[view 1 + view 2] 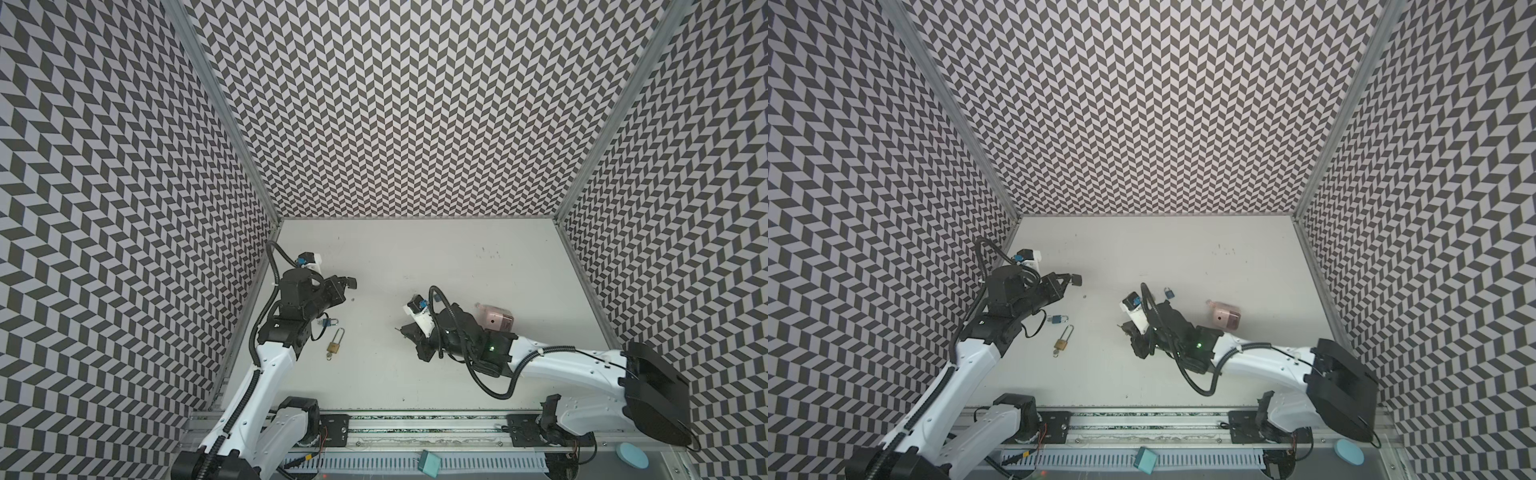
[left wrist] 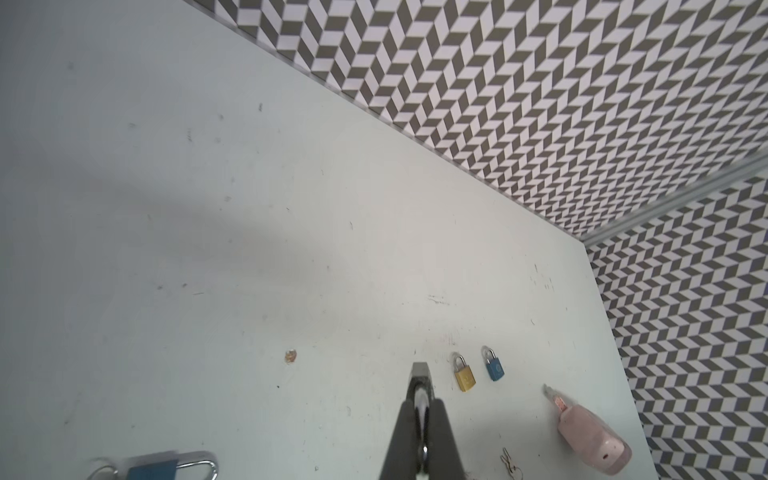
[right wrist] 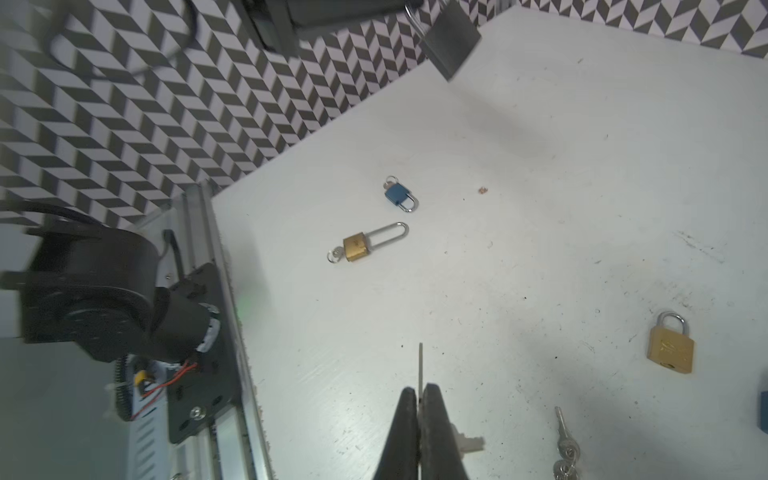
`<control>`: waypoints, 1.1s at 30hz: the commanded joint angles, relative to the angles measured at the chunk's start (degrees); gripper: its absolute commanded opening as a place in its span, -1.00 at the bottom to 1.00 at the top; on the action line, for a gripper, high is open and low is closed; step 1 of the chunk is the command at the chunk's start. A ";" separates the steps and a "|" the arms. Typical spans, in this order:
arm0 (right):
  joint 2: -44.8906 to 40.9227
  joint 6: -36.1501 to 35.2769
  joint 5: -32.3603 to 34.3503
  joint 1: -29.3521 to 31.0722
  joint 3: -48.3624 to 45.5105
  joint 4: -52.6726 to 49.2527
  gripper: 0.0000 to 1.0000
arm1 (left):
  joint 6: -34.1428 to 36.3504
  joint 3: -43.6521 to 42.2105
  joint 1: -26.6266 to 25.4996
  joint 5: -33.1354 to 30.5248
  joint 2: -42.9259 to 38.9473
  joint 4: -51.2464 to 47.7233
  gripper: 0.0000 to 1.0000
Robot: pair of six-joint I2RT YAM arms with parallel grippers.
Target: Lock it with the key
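Status: pick-up stage complete, insertion not started.

- The left tool (image 1: 348, 283) is closed on the dark padlock (image 1: 352, 283) and holds it above the table (image 1: 415, 257) on the left side. The left wrist view shows the lock body projecting past the fingertips.
- The right tool (image 3: 420, 395) is closed on the key (image 3: 420, 361), right of centre. The blade projects forward from between the fingers and points left, towards the padlock.
- Padlock and key are well apart, with no contact.

Remaining, as judged: bring the two tools together, align the blade with the keyway, insert and turn. No view shows the keyway or whether the shackle is seated.

Other items on the table:
- A long-shackle brass padlock (image 1: 334, 343) with a key in its base lies near the left arm, with a blue padlock (image 1: 328, 322) just beyond it.
- A small brass padlock (image 3: 670, 345) and a second blue padlock (image 1: 1169, 293) lie just far of the right tool.
- A pink case (image 1: 496, 318) lies to its right.
- A key bunch (image 3: 563, 440) lies close beside the right tool.

Obstruction: nothing stands in the air between the tools. The loose locks lie flat below the travel line and matter only if either tool descends
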 commanded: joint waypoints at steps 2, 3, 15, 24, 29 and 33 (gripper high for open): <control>5.43 3.28 2.54 0.36 3.61 1.37 -1.00 | 0.09 0.25 1.37 1.97 -2.27 0.49 -1.00; 6.78 4.02 2.98 0.37 4.24 0.76 -1.00 | 0.09 0.01 1.38 2.15 -2.55 0.48 -1.00; 16.68 6.45 4.50 -0.01 9.30 -3.11 -1.00 | 0.64 -1.06 1.37 6.81 -1.60 3.22 -1.00; 22.28 6.26 0.34 -1.70 11.27 -3.38 -1.00 | 0.53 -1.67 1.37 10.53 -0.89 5.10 -1.00; 22.78 5.50 -2.28 -2.35 11.65 -2.75 -0.95 | 0.92 -1.00 1.37 11.27 -0.70 4.79 -1.00; 17.95 3.29 -3.53 -2.68 9.46 0.46 -0.27 | 0.59 -0.82 1.38 12.97 -0.44 5.19 -1.00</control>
